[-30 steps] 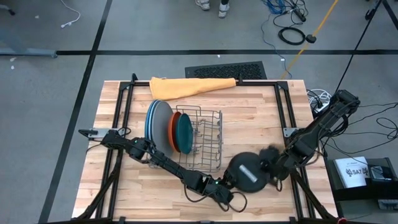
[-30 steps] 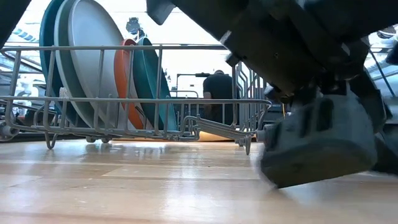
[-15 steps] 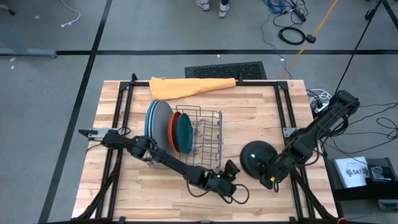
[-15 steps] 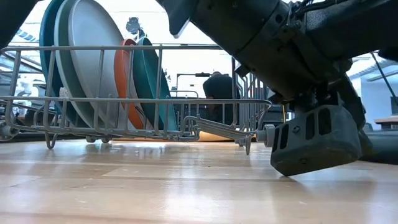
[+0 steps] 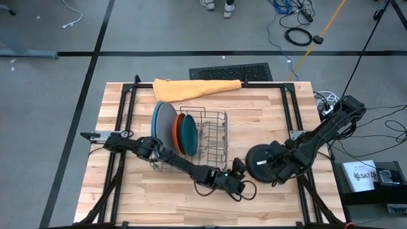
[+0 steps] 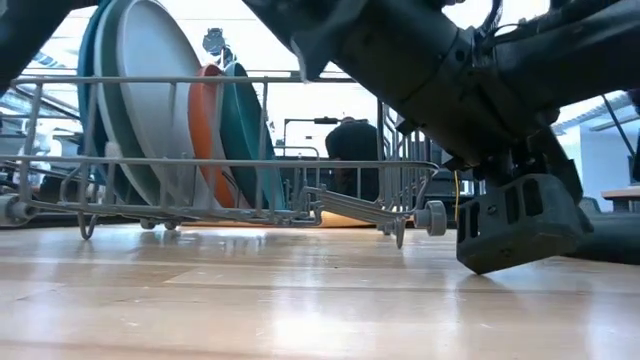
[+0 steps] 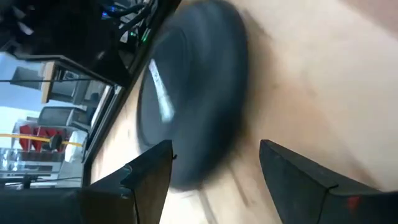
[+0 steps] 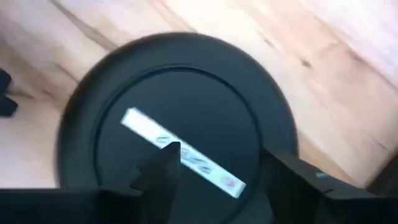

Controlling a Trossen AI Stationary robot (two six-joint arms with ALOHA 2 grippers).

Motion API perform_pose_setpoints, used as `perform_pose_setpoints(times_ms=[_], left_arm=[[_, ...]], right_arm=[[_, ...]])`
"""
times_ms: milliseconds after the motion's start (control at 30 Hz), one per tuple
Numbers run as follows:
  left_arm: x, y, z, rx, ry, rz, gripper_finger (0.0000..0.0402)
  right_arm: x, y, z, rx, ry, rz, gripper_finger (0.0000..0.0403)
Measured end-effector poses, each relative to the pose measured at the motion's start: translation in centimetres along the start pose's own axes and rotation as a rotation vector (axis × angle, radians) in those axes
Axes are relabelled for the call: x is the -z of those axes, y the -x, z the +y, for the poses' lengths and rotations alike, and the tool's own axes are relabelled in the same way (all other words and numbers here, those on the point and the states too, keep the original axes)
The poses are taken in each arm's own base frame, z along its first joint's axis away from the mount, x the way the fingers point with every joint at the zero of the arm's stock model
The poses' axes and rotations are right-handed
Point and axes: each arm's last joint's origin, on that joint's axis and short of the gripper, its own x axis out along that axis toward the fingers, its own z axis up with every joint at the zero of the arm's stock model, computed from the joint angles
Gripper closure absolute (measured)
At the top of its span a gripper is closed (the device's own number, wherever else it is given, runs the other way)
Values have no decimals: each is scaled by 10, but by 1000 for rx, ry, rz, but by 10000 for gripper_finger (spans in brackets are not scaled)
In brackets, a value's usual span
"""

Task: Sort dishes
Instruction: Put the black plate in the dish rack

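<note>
A black plate (image 5: 259, 160) with a white stripe (image 8: 180, 152) lies flat on the wooden table, right of the wire rack (image 5: 213, 146). My right gripper (image 8: 217, 186) stands open over the rim that faces the table's right edge. My left gripper (image 7: 214, 180) is open and points at the plate (image 7: 193, 93) from the near left, a short way off. In the rack, a large grey plate (image 6: 150, 90), an orange one (image 6: 203, 130) and a teal one (image 6: 240, 130) stand on edge between the wires. My right gripper hangs over the black plate's rim (image 8: 273, 134) with its fingers slanting down from the table's right side. The fingers hide the rim below them, so I cannot tell whether they touch it. The plate lies flat on the table.
A folded orange cloth (image 5: 194, 88) lies at the table's far edge behind the rack. The right half of the rack holds no plates. Bare wood shows at the far right and along the near edge. Cables and a floor grate lie beyond the table.
My right gripper has let go of the black plate, which has moved a little toward the far edge and now lies flat. The gripper has tipped further down over the plate's right rim. My left gripper has swung toward the plate, away from the near edge.
</note>
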Motion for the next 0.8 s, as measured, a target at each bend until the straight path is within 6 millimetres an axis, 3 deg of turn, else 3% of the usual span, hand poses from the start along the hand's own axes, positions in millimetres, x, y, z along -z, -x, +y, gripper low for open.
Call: perform_pose_setpoints(times_ms=[200,400,800], left_arm=[[12,-12,16,-42,-32,12,160],[22,-22,25,-4,-58,-16,160],[27,-22,22,173,-210,-85,160]], right_arm=[[3,1,0,-17,97,102,215],[4,0,3,-31,92,109,192],[0,-4,3,-30,-5,177,174]])
